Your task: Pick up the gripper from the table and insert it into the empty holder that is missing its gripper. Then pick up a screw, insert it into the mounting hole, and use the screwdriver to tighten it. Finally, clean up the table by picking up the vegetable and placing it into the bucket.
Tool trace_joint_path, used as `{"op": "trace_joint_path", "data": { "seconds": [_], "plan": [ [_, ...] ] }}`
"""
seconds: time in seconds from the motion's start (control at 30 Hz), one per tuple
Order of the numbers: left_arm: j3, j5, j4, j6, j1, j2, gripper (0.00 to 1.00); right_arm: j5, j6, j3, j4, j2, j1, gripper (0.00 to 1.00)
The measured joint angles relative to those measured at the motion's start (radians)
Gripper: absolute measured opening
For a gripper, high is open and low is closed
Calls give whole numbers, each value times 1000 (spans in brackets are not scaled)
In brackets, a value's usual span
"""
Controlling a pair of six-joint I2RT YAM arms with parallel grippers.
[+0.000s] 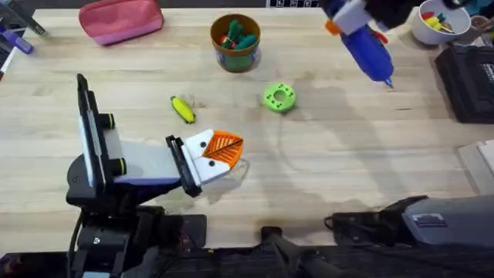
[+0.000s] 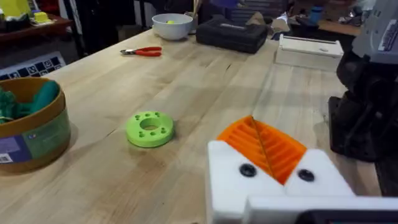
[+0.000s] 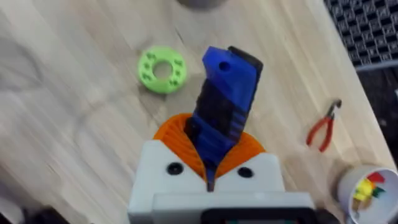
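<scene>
High at the back right, my right gripper [image 1: 340, 22] is shut on the blue screwdriver [image 1: 367, 45], whose thin metal tip points down over the table. In the right wrist view the screwdriver [image 3: 225, 102] stands between the orange pads of that gripper [image 3: 209, 134]. My left gripper [image 1: 229, 147] rests low over the table's middle, orange pads pressed together and nothing between them; the left wrist view shows it [image 2: 254, 123] the same. The yellow vegetable [image 1: 183, 109] lies just behind it. The brown-orange bucket [image 1: 235, 42] stands at the back centre with green and red pieces inside. The holder is my left hand, and the gripper finger and the screw are already in it.
A green ring [image 1: 279, 97] lies right of the vegetable. A pink pouch [image 1: 120, 19] is at the back left, a white bowl [image 1: 440, 23] and a black case [image 1: 467, 81] at the back right. Red pliers [image 2: 142, 51] lie near the bowl [image 2: 172, 25].
</scene>
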Motion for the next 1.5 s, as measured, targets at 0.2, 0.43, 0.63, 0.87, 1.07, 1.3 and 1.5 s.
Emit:
{"op": "trace_joint_path", "data": {
  "seconds": [0.2,0.43,0.63,0.87,1.07,1.3,1.5],
  "plan": [
    [0,0,0,0,0,0,20,167,-152,0,-45,141,-2,7],
    [0,0,0,0,0,0,20,270,-233,0,-35,313,-3,7],
    [0,0,0,0,0,0,20,289,-261,-1,9,422,-6,7],
    [0,0,0,0,0,0,20,292,-277,-99,103,440,-40,7],
    [0,0,0,0,0,0,20,296,-310,-250,232,441,-99,7],
    [0,0,0,0,0,0,20,296,-376,-350,352,441,-147,7],
    [0,-3,0,0,0,0,20,296,-410,-364,409,441,-174,7]
  ]
}}
